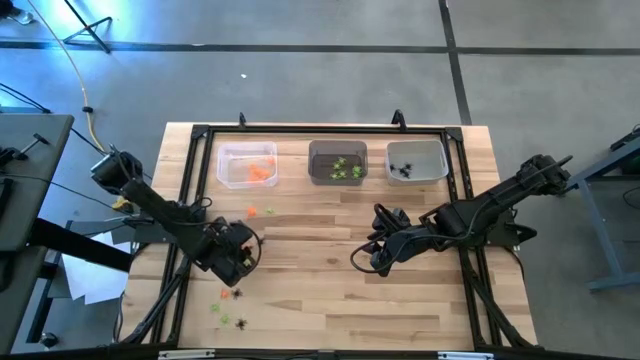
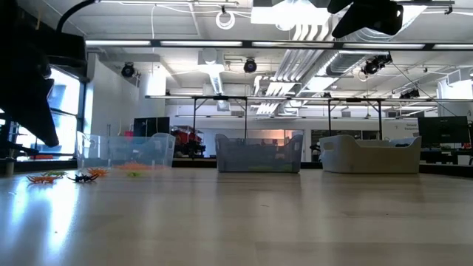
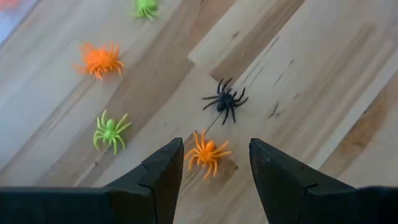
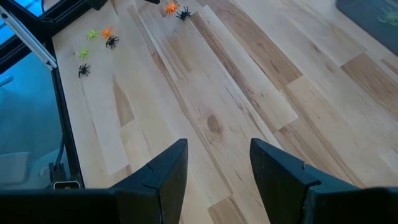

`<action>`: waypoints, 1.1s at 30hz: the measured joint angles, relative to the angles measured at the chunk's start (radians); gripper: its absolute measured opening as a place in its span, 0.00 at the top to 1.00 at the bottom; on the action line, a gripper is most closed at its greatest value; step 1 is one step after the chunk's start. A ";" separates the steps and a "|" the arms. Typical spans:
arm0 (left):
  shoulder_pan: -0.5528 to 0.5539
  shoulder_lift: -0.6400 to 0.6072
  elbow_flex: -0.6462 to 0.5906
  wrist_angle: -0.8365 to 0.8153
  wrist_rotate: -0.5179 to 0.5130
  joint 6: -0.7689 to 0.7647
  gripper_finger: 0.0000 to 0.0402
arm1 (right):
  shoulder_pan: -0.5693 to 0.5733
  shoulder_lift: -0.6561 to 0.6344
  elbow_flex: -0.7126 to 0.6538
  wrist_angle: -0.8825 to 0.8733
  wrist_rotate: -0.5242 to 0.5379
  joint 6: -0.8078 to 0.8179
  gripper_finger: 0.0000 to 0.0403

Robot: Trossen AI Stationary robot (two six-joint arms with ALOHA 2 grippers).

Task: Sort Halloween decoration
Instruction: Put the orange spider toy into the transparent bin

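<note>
Now the orange spider (image 3: pixel 207 153) lies on the wooden table (image 1: pixel 330 290), just between the two dark fingers of my left gripper (image 3: pixel 214 174), which stand apart and hold nothing. A black spider (image 3: pixel 225 102) is just beside it, a green spider (image 3: pixel 110 131) and a second orange spider (image 3: pixel 99 59) lie a little farther off, and one more green one (image 3: pixel 145 7) shows at the frame's edge. I judge that I am in the approach step for picking this orange one. The next move calls for going straight down and closing carefully, without catching the black neighbour. After that it should go to the clear bin (image 1: pixel 246 165) that already holds orange pieces; the middle bin (image 1: pixel 337 162) holds green ones and the third bin (image 1: pixel 416 161) black ones. The left arm is bent low over the table's near left part, wrist pointing down. My right gripper (image 4: pixel 217 162) waits with fingers apart over bare wood near the middle.
</note>
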 joint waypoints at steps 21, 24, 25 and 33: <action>0.016 0.232 0.000 0.019 0.015 -0.011 0.58 | 0.000 0.000 0.000 0.000 0.000 0.000 0.57; 0.016 0.257 -0.006 0.032 0.006 -0.011 0.58 | 0.000 0.000 0.000 0.000 0.000 0.000 0.57; 0.016 0.263 -0.006 0.037 0.000 -0.011 0.58 | 0.000 0.000 0.000 0.000 0.000 0.000 0.57; 0.017 0.276 -0.008 0.064 -0.024 -0.067 0.58 | 0.000 0.000 0.000 0.000 0.000 0.000 0.57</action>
